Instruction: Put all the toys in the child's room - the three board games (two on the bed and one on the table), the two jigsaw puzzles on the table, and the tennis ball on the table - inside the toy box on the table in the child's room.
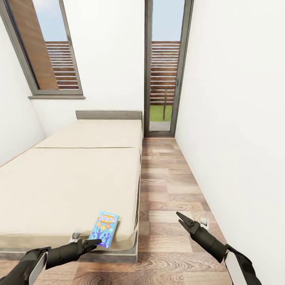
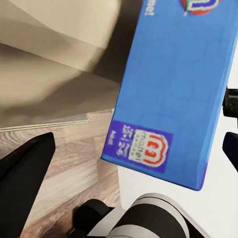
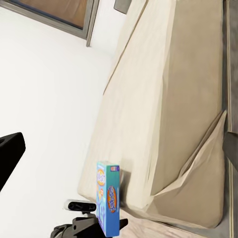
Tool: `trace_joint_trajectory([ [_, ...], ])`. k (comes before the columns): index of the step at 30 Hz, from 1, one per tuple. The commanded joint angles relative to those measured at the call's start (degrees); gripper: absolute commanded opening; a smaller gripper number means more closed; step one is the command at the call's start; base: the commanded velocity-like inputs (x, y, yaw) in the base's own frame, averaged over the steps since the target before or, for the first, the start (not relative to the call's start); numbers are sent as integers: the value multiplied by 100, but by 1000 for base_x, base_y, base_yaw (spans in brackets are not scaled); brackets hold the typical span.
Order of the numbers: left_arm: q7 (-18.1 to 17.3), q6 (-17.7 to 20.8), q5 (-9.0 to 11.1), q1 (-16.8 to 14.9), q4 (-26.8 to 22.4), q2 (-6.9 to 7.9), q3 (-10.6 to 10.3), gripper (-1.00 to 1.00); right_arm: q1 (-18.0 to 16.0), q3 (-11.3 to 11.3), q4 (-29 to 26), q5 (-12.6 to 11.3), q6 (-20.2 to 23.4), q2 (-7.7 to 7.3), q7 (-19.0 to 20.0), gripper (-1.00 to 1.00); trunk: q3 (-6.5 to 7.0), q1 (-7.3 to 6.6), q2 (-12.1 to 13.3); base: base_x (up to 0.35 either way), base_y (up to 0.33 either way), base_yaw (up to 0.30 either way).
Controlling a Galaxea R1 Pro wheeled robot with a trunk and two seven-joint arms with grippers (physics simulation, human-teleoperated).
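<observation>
A blue board game with orange marks lies flat on the near right corner of the bed's cream mattress. My left gripper is open at the box's near end. In the left wrist view the blue box sits between the spread fingers, close to the one on the far side. My right gripper hangs open over the floor to the right of the bed, holding nothing. The right wrist view looks along the bed at the same box with the left gripper at its end.
A strip of wood-plank floor runs between the bed and the white right wall. A glass door stands at the far end, a window above the grey headboard.
</observation>
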Motion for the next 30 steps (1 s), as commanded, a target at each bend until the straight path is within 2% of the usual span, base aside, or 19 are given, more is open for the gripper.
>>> trace_joint_trajectory([
  [1,8,-75,102,-121,-4,-4,36,100,-4,-14,-1,-15,36,5,10,100,-4,-1,-2,5,0,0],
  [30,-15,-75,102,-121,-4,-4,36,100,-4,-16,-10,-18,36,5,13,100,-4,-1,-2,1,-8,0],
])
